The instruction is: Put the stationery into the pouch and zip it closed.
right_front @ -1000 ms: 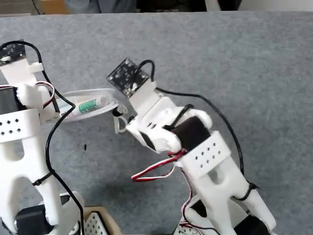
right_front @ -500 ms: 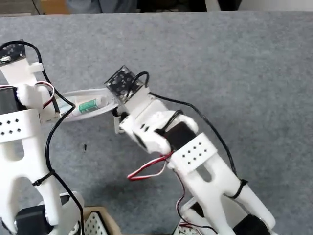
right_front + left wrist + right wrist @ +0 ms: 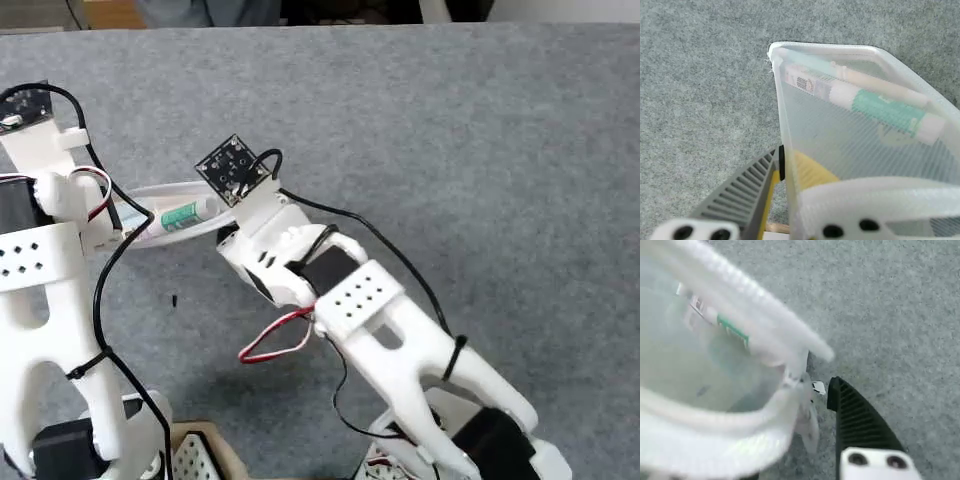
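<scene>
A translucent mesh pouch (image 3: pixel 160 192) hangs at the left of the grey table, tipped on edge. Inside lie a glue stick (image 3: pixel 185 214) with a green label and a cream pen (image 3: pixel 880 85). My left gripper (image 3: pixel 118 225) is shut on the pouch's left end; in the left wrist view its fingers (image 3: pixel 752 187) pinch the pouch wall (image 3: pixel 840 150) next to the glue stick (image 3: pixel 890 112). My right gripper (image 3: pixel 232 238) sits at the pouch's right end. In its wrist view the right gripper (image 3: pixel 817 400) is open, its black finger (image 3: pixel 855 425) just beside the hanging zipper pull (image 3: pixel 809 422).
Grey felt covers the table (image 3: pixel 480 130), with wide free room to the right and far side. A red cable loop (image 3: pixel 275 345) hangs under the right arm. A tan box corner (image 3: pixel 205 455) lies at the near edge. A small dark speck (image 3: pixel 173 299) lies below the pouch.
The right arm has swung left, bringing its gripper in against the pouch's right end; the zipper pull that hangs free is now hidden under it in the high view. The left arm and pouch stayed put.
</scene>
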Controlling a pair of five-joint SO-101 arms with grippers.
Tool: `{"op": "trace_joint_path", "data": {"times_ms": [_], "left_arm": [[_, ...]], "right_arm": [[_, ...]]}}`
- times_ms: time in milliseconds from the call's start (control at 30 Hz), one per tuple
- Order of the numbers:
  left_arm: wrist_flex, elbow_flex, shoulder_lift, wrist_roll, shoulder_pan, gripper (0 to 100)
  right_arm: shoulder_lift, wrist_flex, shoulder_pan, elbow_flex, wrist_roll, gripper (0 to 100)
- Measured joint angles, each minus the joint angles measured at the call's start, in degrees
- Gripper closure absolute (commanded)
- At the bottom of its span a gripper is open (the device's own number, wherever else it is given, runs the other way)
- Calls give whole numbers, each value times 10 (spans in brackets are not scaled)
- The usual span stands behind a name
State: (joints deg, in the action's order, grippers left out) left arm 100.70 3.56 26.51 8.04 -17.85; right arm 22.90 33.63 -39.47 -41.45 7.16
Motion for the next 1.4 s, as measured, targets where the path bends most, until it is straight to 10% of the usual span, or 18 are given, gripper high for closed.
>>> {"op": "trace_joint_path", "data": {"times_ms": [1400], "left_arm": [[-4,8,1,4,4,971]], "right_arm": [[84,312,27,384,113,986]]}}
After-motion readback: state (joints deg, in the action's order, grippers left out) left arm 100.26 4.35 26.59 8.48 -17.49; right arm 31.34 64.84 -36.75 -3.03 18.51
